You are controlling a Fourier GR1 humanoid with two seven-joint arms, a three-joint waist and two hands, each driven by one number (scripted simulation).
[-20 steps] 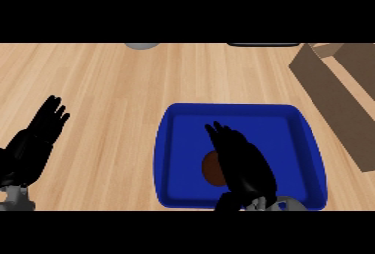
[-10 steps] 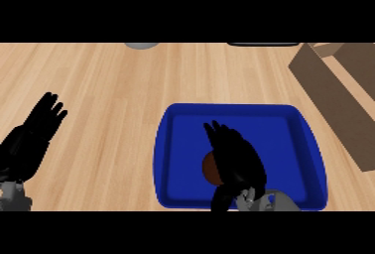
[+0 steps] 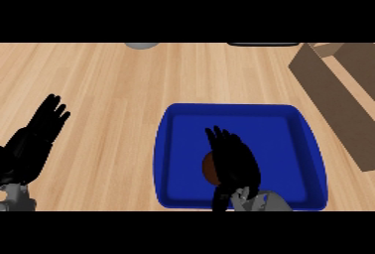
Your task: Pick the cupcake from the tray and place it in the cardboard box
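Note:
The cupcake point(image 3: 208, 167) shows only as a brown sliver inside the blue tray point(image 3: 242, 113), mostly hidden by my right hand point(image 3: 233, 159). That hand lies over it from the right, fingers straight and pointing away from me, not curled round it. The cardboard box point(image 3: 342, 94) stands at the right edge of the counter, beyond the tray's right rim. My left hand point(image 3: 35, 140) rests open at the left edge, fingers up.
A grey round object point(image 3: 141, 45) and a dark flat object point(image 3: 262, 44) sit at the counter's far edge. Bare wooden counter lies between my left hand and the tray.
My right hand has shifted slightly left and nearer over the cupcake, covering more of it. The left hand has drifted a little lower at the left edge.

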